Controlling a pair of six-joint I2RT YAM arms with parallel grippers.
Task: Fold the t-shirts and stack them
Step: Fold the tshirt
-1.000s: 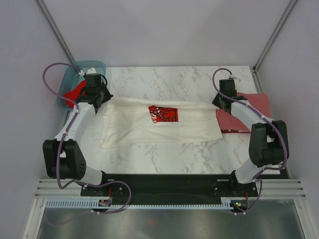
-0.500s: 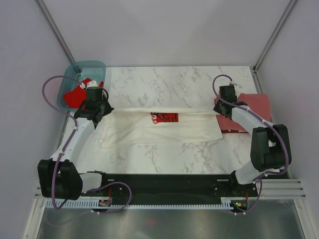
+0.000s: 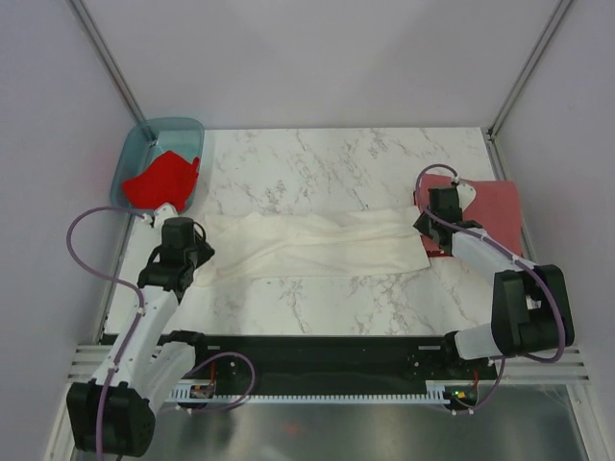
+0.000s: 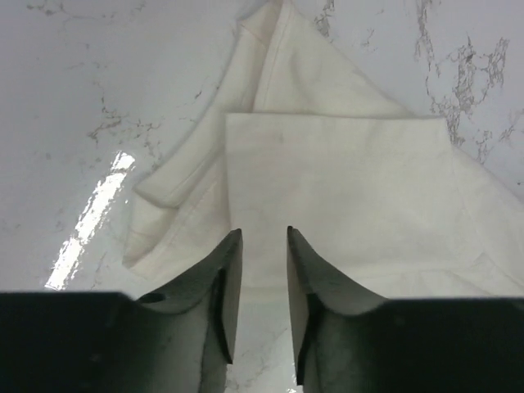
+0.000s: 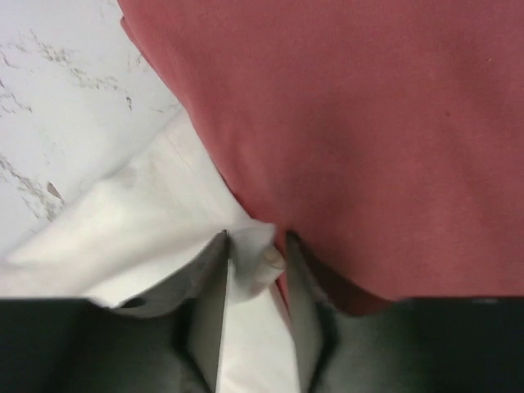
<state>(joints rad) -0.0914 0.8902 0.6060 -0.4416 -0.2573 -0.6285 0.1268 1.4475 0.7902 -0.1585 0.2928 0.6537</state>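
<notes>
Top external: tub near white t-shirt

A folded shirt lies across the middle of the tabletop, running left to right. Its right end touches a second shirt, which lies at the right edge. A tub sits at the far left corner, with a third shirt in it.

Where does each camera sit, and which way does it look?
Top external: above and behind, looking down on the table; left arm and right arm show.
Left wrist: on the left arm, looking down past the left fingers at the white t-shirt.
Right wrist: on the right arm, past the right fingers at the brick-red t-shirt.
Shared: the white t-shirt, in all three.
</notes>
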